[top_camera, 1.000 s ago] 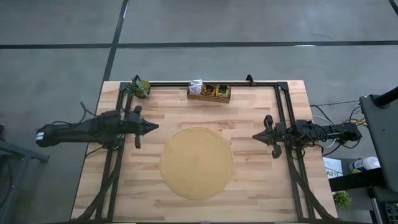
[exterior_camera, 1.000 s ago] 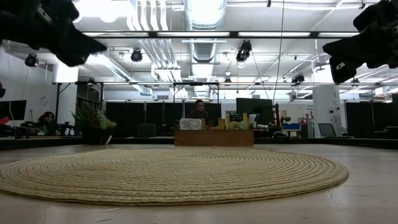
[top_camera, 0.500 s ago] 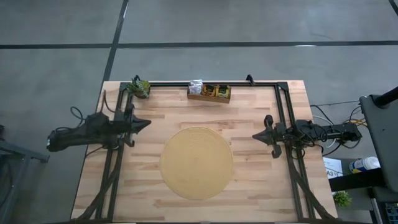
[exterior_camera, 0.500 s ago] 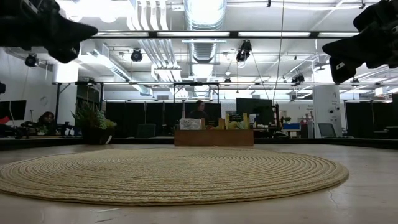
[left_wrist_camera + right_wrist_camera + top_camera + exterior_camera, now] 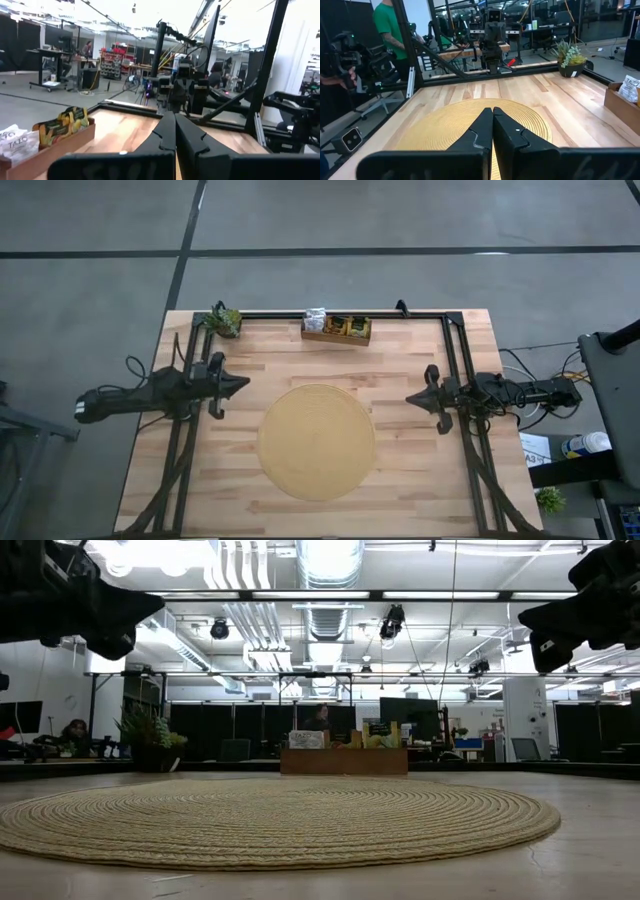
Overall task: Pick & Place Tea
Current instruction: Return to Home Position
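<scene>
I read the left tool (image 5: 240, 384) as pinched closed and empty, over the left side of the desk (image 5: 420, 480). The right tool (image 5: 411, 399) is likewise closed and empty, at the right side. The tea (image 5: 341, 326) sits in the wooden tray (image 5: 336, 338) at the far edge, well apart from both.

Bright ceiling lights (image 5: 160, 552) glare overhead; the table (image 5: 420, 480) is evenly lit.
</scene>
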Controlling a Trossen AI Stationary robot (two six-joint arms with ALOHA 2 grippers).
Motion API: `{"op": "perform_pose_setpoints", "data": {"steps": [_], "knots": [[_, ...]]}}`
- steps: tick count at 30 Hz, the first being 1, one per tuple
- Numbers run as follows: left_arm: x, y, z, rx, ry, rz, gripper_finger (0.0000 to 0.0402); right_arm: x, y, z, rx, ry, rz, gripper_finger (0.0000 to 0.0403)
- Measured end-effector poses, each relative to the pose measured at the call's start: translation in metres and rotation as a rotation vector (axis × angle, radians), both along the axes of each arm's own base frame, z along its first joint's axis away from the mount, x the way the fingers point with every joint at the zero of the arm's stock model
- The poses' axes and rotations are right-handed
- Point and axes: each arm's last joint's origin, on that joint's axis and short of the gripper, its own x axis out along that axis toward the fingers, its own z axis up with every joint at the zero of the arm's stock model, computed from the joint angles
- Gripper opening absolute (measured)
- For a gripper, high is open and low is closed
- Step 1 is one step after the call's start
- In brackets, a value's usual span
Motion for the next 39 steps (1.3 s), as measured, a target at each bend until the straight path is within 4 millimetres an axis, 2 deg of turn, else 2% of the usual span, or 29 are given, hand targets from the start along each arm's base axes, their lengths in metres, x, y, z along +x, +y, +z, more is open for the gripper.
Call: {"op": "perform_pose_setpoints", "data": {"steps": [14, 39], "knots": [[0.001, 0.0, -0.015, 0.019, 0.157, 0.003, 0.0, 0.0, 0.0, 0.0, -0.06, 0.0, 0.009, 0.0008], [0.001, 0.0, -0.016, 0.025, 0.173, 0.003, 0.0, 0.004, 0.001, -0.006, -0.133, 0.065, 0.013, 0.0008]]}}
